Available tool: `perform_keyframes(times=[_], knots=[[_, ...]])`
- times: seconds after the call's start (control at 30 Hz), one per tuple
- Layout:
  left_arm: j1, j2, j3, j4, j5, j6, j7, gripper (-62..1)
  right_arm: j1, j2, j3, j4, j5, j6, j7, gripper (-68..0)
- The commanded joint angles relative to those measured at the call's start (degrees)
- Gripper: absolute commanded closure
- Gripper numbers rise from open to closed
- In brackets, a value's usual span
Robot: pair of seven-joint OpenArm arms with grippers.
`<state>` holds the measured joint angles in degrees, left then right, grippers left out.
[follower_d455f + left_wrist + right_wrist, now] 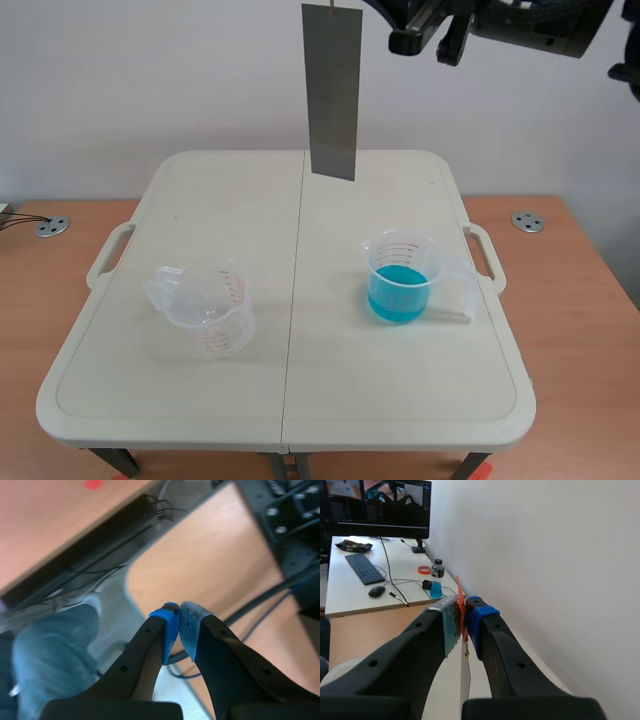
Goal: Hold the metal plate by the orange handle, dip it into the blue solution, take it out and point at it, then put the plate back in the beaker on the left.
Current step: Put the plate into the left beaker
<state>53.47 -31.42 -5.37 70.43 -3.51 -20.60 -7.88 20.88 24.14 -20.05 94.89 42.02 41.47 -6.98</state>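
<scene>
The grey metal plate (333, 95) hangs upright high above the table's far middle, clear of both beakers. Its top runs out of the scene view beside my raised right arm (520, 25). In the right wrist view my right gripper (462, 606) is shut on the plate's thin orange handle (461, 599), and the plate's edge (465, 680) drops below the fingers. The beaker of blue solution (400, 280) stands on the table's right half, the empty clear beaker (205, 305) on the left half. My left gripper (179, 611) is shut on nothing, away from the table.
The white folding table (290, 400) rests on a wooden desk (590, 300). Under the left gripper are a wooden desk edge (210, 555), cables and a person's leg in jeans (50, 650). Ahead of the right gripper, a wall and a desk with a keyboard (365, 567) and monitor.
</scene>
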Motion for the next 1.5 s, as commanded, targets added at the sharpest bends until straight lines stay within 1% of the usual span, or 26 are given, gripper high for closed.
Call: perform_keyframes(times=[0.0,0.07,0.13,0.2,0.3,0.4,0.63,0.77,0.97,1.03,1.17,1.37,1.47], knots=[[0.0,0.3,1.0,0.4,-0.3,-0.1,-1.4,-4.5,1.9,-0.6,-0.7,1.2,0.3,-0.7,0.7,-1.5],[0.0,0.3,2.5,-0.1,-0.3,-0.1,-1.8,-4.5,2.7,-1.3,-2.4,1.2,-0.2,-1.6,0.4,-1.5],[0.0,0.9,3.4,-0.3,-0.3,0.0,-1.8,-4.5,3.1,-2.1,-3.8,1.1,-1.1,-1.9,0.5,-1.5],[0.0,1.4,3.8,-0.5,-0.1,0.0,-1.8,-4.5,3.4,-3.1,-5.0,1.1,-2.1,-2.9,0.4,-1.5],[0.0,2.0,4.1,-0.7,0.3,-0.1,-1.7,-4.5,3.9,-4.6,-6.9,1.1,-3.9,-3.2,0.4,-1.5],[0.0,2.0,4.1,-0.7,0.3,0.0,-1.7,-4.5,4.0,-6.0,-8.7,1.1,-5.6,-4.5,0.5,-1.5],[-0.3,2.0,4.1,-0.7,0.3,0.2,-1.8,-4.5,4.0,-9.5,-12.4,1.1,-10.6,-4.7,0.4,-1.5],[-0.3,1.8,4.1,-0.7,0.3,0.2,-1.8,-4.5,4.0,-11.5,-14.6,1.0,-13.2,-6.2,0.5,-1.5],[-0.3,1.8,4.1,-0.7,0.3,0.4,-1.8,-4.5,4.0,-14.3,-16.9,1.0,-16.4,-7.0,0.4,-1.5],[-0.5,1.8,4.1,-0.7,0.3,0.4,-1.7,-4.5,4.0,-15.0,-17.6,1.0,-17.1,-7.6,0.5,-1.5],[-1.5,1.9,4.1,-0.7,0.3,0.4,-1.5,-4.5,4.1,-16.6,-18.2,-0.6,-17.5,-7.6,0.5,-1.5],[-2.2,1.8,4.1,-0.7,0.2,0.4,-1.3,-4.4,5.2,-19.1,-18.2,-5.7,-17.5,-7.6,1.5,-1.5],[-2.2,1.9,4.1,-0.7,0.2,0.4,-1.4,-4.5,5.7,-20.0,-18.2,-8.1,-17.6,-7.1,1.6,-1.5]])
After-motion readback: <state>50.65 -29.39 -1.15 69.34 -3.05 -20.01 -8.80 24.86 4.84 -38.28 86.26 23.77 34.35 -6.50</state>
